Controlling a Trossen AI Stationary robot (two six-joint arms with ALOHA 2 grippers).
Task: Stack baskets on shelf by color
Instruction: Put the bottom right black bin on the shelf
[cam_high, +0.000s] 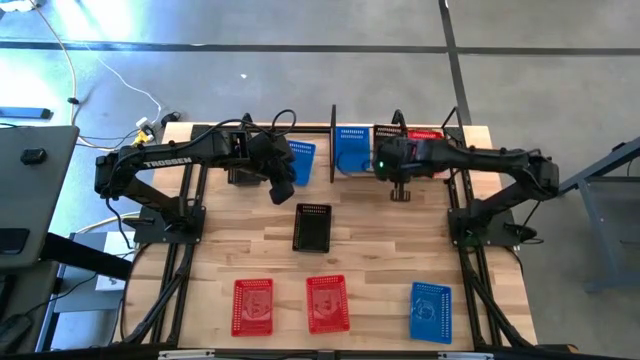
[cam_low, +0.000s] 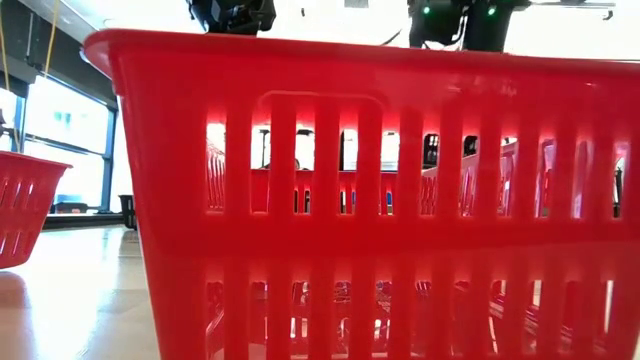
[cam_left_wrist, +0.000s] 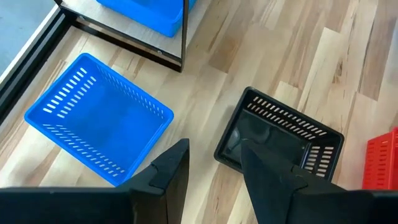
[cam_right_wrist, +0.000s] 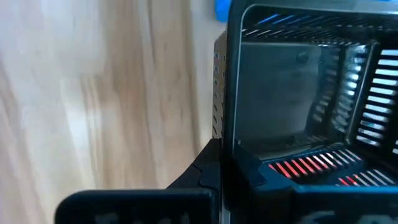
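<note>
**At the shelf: a black basket going in**

At the shelf (cam_high: 345, 125) along the desk's far edge, the right gripper (cam_right_wrist: 227, 168) pinches a black basket (cam_right_wrist: 292, 81) by its wall. The left gripper (cam_left_wrist: 211, 165), jaws spread, hovers beside another black basket (cam_high: 312, 227) mid-desk; next likely calls for a descent onto its rim.

From my low view a red basket (cam_low: 380, 200) fills nearly the whole picture — its right side and bottom run off the edges, and it hides the table and shelf behind it. In my right wrist view a black basket (cam_right_wrist: 298, 81) sits blurred against the lens, cut off by the frame, its wall between the right gripper's fingers.
</note>
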